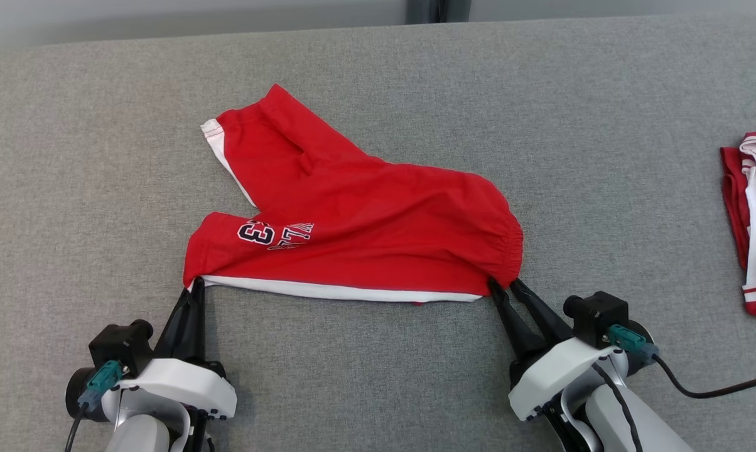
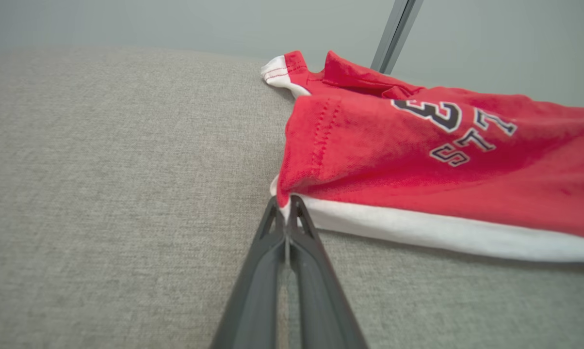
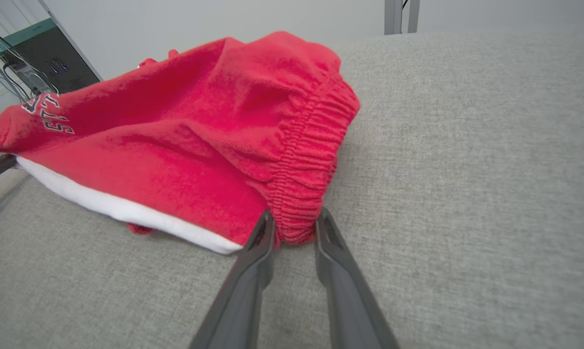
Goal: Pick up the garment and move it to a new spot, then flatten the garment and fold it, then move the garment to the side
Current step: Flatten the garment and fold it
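The garment (image 1: 365,213) is a pair of red shorts with a white side stripe and a printed number, lying spread on the grey cloth surface (image 1: 378,351). My left gripper (image 1: 193,285) is shut on the near corner of one leg hem, and the left wrist view shows the garment (image 2: 418,160) pinched at the tips of the left gripper (image 2: 286,201). My right gripper (image 1: 503,284) is at the near end of the elastic waistband. In the right wrist view the bunched waistband of the garment (image 3: 200,135) sits between the two still-parted fingers of the right gripper (image 3: 294,220).
A second red and white garment (image 1: 755,220) lies crumpled at the far right edge of the surface. A black cable (image 1: 717,388) trails from my right wrist. A dark upright post (image 1: 437,9) stands behind the far edge.
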